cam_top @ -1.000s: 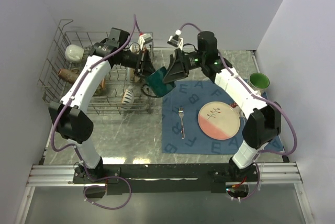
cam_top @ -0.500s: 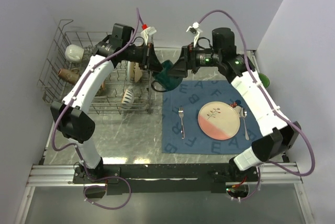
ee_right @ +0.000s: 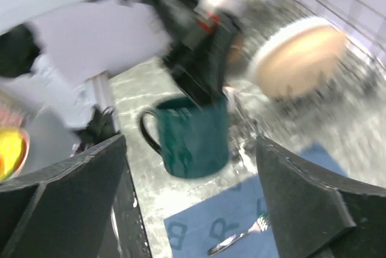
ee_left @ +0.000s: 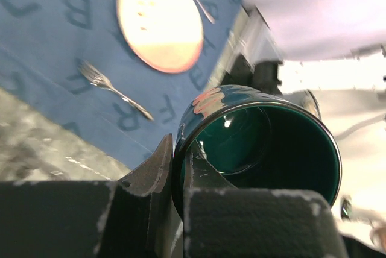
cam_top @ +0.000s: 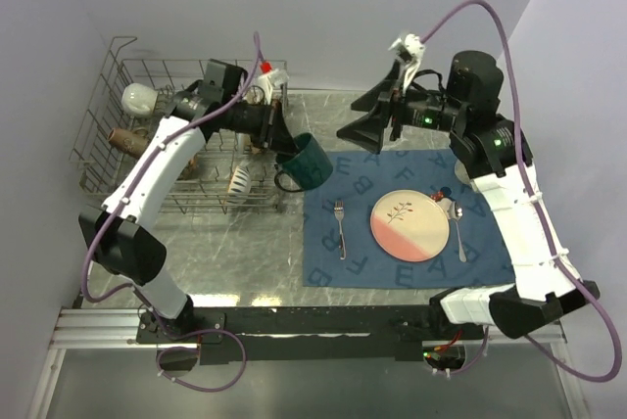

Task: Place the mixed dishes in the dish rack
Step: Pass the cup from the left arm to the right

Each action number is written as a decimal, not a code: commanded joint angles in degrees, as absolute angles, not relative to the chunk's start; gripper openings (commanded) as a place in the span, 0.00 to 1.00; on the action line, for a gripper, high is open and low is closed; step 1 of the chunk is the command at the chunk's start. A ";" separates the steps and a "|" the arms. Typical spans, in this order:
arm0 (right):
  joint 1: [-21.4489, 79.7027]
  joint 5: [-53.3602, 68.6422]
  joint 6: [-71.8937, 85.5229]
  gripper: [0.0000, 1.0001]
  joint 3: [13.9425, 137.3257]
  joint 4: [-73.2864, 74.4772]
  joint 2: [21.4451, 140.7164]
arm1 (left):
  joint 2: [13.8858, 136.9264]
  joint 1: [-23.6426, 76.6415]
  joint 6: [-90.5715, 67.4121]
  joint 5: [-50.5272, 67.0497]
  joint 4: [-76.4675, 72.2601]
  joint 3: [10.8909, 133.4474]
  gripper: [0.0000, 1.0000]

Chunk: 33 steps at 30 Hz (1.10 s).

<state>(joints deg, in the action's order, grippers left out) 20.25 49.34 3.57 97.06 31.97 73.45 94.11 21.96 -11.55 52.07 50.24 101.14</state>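
My left gripper (cam_top: 282,141) is shut on the rim of a dark green mug (cam_top: 307,161), held in the air just right of the grey wire dish rack (cam_top: 110,76). In the left wrist view one finger (ee_left: 151,173) is outside the mug (ee_left: 265,143) wall and one inside. My right gripper (cam_top: 364,116) is open and empty, raised to the right of the mug (ee_right: 196,134). A pink-and-cream plate (cam_top: 409,225), a fork (cam_top: 340,226) and a spoon (cam_top: 457,226) lie on the blue placemat (cam_top: 333,262). The rack holds a white mug (cam_top: 139,98), a brown item (cam_top: 127,138) and a patterned bowl (cam_top: 238,180).
A tan plate (ee_right: 298,56) stands on edge in the rack behind the mug. The walls close in at the back and on both sides. The marble table (cam_top: 245,262) shows in front of the rack.
My right gripper has pulled back up and to the right. My left gripper still holds the mug alone and has lowered it slightly.
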 commanded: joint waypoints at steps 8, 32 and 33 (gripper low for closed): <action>34.09 54.06 -12.74 0.76 99.24 52.29 75.32 | 90.26 30.85 -8.26 59.68 51.23 91.94 0.01; 42.98 53.09 -12.22 0.54 84.55 50.54 79.53 | 92.64 35.42 -5.10 55.98 54.40 90.17 0.01; 42.98 53.09 -12.22 0.50 84.55 50.71 79.80 | 92.46 35.42 -5.10 56.33 54.23 90.18 0.01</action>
<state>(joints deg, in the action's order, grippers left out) 42.26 52.21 -12.29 85.34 51.20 78.59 93.12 35.44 -5.56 50.54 54.59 85.91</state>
